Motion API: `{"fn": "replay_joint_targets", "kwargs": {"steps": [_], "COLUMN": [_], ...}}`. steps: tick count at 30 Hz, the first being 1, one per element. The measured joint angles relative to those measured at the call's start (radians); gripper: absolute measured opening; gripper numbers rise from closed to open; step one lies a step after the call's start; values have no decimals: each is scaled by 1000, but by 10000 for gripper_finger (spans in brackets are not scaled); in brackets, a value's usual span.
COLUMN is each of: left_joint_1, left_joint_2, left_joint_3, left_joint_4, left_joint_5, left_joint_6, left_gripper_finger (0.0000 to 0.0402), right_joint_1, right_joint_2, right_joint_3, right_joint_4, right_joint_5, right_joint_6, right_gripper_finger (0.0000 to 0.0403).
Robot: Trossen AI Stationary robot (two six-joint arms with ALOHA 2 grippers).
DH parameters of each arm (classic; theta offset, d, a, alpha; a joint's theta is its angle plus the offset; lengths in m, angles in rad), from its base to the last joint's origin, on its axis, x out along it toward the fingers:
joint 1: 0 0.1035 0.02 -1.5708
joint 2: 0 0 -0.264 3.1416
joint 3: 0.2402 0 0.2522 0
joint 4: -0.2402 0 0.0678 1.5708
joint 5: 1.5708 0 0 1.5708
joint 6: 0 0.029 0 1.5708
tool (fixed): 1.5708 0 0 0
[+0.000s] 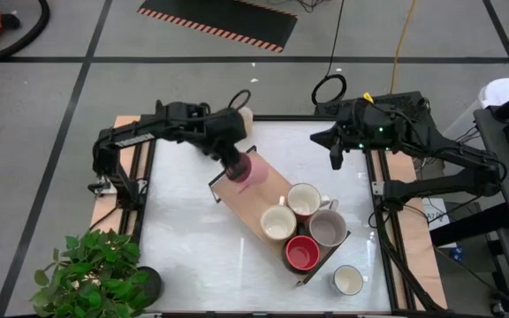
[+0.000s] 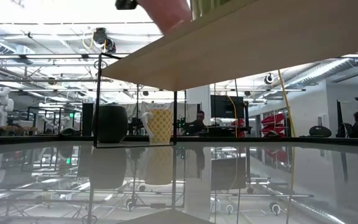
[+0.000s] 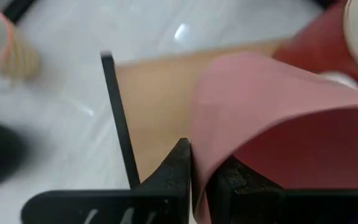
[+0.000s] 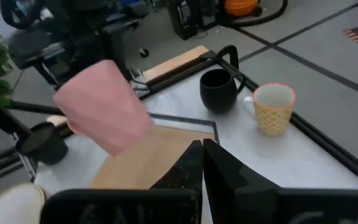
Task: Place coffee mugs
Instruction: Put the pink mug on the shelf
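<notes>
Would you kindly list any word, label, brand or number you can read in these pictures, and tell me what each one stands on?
None can be read.
The pale pink ceramic mug held in the left pincer over the long wooden tray: plain, no lettering.
The black mug and the yellow patterned mug: a dotted pattern only, no words.
Screens and signs in the room behind the table, low view: too small to read.

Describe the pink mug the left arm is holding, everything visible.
The pink mug looks matte ceramic with faceted sides; no handle shows. It is tilted and held off the surface over the empty end of the wooden tray. The left gripper has its jaws pinched on the mug's rim wall. Nothing else touches it.
</notes>
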Motion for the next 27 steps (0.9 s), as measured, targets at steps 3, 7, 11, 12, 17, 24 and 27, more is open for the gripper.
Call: {"fn": "replay_joint_targets", "kwargs": {"steps": [3,7,11,12,17,24,27], "left_joint_1": [29,55,71,73,74,86,101], "left_joint_2": [0,0,0,0,0,0,5], "left_joint_3": [0,0,0,0,0,0,37], "left_joint_4": [81,167,270,284,308,511,531], "left_joint_5": [11,29,96,106,111,112,109], "left_joint_6": [33,67,36,19,-23,-73,-76], "left_gripper_finger": [21,21,21,21,21,21,21], "right_joint_1": [0,0,0,0,0,0,0], "right_joint_2": [15,35,54,58,58,38,31], "right_joint_3": [0,0,0,0,0,0,0], "right_joint_4": [15,18,17,16,17,16,16], "right_joint_5": [0,0,-4,-4,89,154,154], "right_joint_6": [18,47,57,56,54,34,35], "right_gripper_finger": [0,0,0,0,0,0,0]}}
